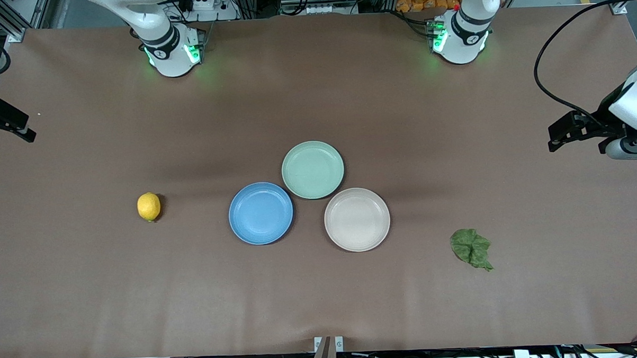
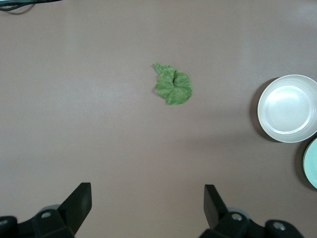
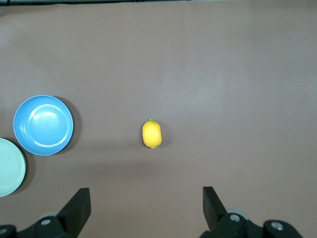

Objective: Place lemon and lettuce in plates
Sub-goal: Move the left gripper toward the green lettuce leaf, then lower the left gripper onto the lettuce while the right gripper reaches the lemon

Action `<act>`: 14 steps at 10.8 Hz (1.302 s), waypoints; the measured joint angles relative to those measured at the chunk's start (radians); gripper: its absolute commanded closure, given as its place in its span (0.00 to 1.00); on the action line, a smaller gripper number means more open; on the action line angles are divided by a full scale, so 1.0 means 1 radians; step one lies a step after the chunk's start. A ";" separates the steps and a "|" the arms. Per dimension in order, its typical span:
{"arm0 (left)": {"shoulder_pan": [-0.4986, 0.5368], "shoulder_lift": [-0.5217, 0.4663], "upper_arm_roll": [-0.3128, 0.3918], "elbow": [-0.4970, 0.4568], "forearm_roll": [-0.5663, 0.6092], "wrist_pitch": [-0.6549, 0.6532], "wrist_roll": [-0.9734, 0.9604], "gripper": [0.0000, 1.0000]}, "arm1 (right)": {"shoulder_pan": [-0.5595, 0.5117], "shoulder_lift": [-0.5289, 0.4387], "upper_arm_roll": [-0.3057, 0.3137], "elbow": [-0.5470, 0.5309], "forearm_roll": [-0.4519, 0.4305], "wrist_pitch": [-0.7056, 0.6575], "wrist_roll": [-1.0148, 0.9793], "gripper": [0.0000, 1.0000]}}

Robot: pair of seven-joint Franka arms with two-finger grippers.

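Note:
The yellow lemon (image 1: 149, 206) lies on the brown table toward the right arm's end; it also shows in the right wrist view (image 3: 152, 134). The dark green lettuce (image 1: 472, 249) lies toward the left arm's end, nearer the front camera than the plates, and shows in the left wrist view (image 2: 173, 85). The blue plate (image 1: 260, 213) and the beige-white plate (image 1: 357, 219) sit empty mid-table. My left gripper (image 2: 147, 191) is open and empty, high at its end of the table (image 1: 558, 136). My right gripper (image 3: 146, 193) is open and empty, high at its end (image 1: 15, 131).
A pale green plate (image 1: 313, 169) sits empty, touching the blue and beige-white plates, farther from the front camera than both. The arm bases (image 1: 173, 51) (image 1: 459, 36) stand at the table's back edge. A black cable (image 1: 545, 70) hangs near the left arm.

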 measured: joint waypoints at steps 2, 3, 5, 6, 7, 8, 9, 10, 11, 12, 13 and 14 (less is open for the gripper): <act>0.000 0.000 0.000 0.000 0.000 0.000 0.000 0.00 | 0.000 -0.001 -0.002 0.000 0.000 0.004 0.000 0.00; 0.000 0.001 0.000 0.000 0.000 0.000 0.001 0.00 | 0.000 -0.001 -0.001 -0.002 0.000 0.004 0.000 0.00; 0.000 0.013 0.000 -0.001 0.000 0.000 0.004 0.00 | 0.001 -0.001 0.003 -0.018 0.000 0.008 0.008 0.00; -0.001 0.022 0.000 -0.001 0.000 0.001 0.004 0.00 | 0.008 -0.001 0.004 -0.024 0.000 0.016 0.026 0.00; -0.001 0.028 -0.001 -0.001 0.000 0.003 0.004 0.00 | 0.016 -0.001 0.005 -0.027 -0.001 0.017 0.048 0.00; -0.001 0.031 -0.001 -0.002 0.000 0.004 0.004 0.00 | 0.020 -0.001 0.006 -0.027 -0.001 0.017 0.066 0.00; -0.001 0.040 -0.001 -0.005 0.000 0.009 0.004 0.00 | 0.021 -0.001 0.008 -0.027 -0.001 0.017 0.071 0.00; -0.001 0.061 -0.001 -0.015 0.000 0.032 0.004 0.00 | 0.022 -0.001 0.013 -0.027 -0.001 0.019 0.073 0.00; -0.001 0.096 -0.001 -0.037 0.001 0.088 0.004 0.00 | 0.022 0.000 0.019 -0.028 -0.001 0.023 0.075 0.00; -0.001 0.136 -0.001 -0.068 0.002 0.167 0.004 0.00 | 0.022 0.002 0.022 -0.030 -0.001 0.026 0.077 0.00; -0.001 0.178 -0.001 -0.101 0.002 0.245 0.004 0.00 | 0.022 0.010 0.021 -0.037 -0.001 0.032 0.078 0.00; -0.001 0.220 -0.001 -0.124 0.003 0.302 0.004 0.00 | 0.020 0.025 0.018 -0.051 -0.002 0.048 0.078 0.00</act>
